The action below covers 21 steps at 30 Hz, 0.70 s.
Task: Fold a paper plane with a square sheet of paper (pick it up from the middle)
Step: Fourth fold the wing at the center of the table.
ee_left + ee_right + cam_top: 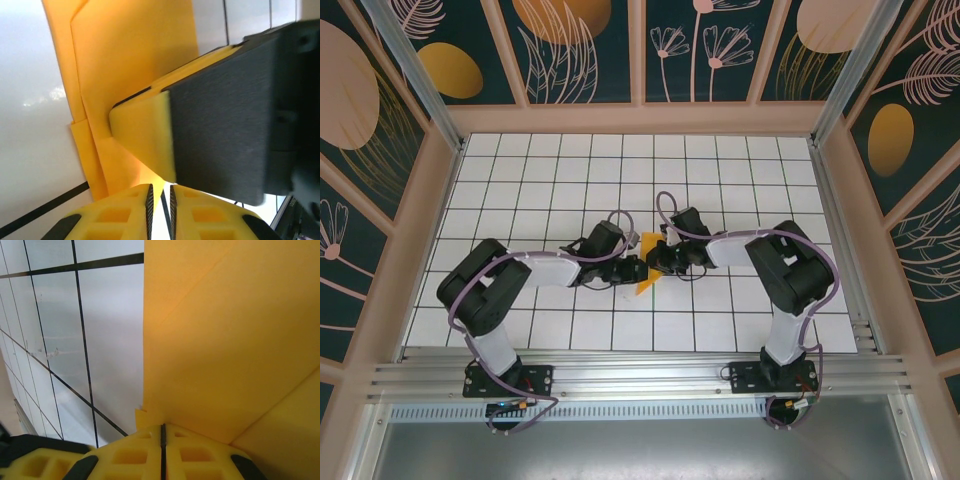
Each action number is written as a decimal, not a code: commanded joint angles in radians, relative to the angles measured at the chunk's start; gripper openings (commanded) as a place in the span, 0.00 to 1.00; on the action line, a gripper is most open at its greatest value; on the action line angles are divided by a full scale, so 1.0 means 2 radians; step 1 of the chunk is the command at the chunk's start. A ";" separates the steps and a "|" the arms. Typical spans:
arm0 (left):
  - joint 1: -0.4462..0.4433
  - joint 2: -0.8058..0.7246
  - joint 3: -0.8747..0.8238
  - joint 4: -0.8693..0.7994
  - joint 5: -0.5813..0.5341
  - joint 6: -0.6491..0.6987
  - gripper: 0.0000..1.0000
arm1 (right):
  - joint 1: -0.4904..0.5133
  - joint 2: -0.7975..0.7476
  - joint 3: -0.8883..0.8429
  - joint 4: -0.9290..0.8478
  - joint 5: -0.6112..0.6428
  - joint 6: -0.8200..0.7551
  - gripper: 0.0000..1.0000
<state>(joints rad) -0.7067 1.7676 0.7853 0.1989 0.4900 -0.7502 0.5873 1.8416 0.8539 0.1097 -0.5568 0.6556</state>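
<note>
Two arms are seen meeting at the middle of the white-tiled bench (520, 170), which is walled by dark floral panels (585, 50). The left gripper (636, 270) is narrowly released, with the folded sheet of paper (130, 60) just at its 12 o'clock. At its 3 o'clock, the right gripper (658, 262) is clenched on that sheet.

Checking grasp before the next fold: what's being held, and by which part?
The right gripper is shut on the folded orange-yellow paper sheet, near its edge. Left gripper: nothing.
</note>
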 commanded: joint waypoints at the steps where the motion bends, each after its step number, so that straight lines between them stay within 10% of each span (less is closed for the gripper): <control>1: 0.002 0.014 0.006 0.014 0.019 -0.005 0.19 | -0.009 0.030 -0.003 -0.019 0.039 -0.016 0.09; 21: -0.014 -0.013 -0.056 -0.033 0.000 0.013 0.17 | -0.011 0.064 0.019 -0.039 0.057 -0.002 0.09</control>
<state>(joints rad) -0.7128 1.7481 0.7105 0.2310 0.4866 -0.7444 0.5812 1.8858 0.9035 0.0978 -0.5873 0.6575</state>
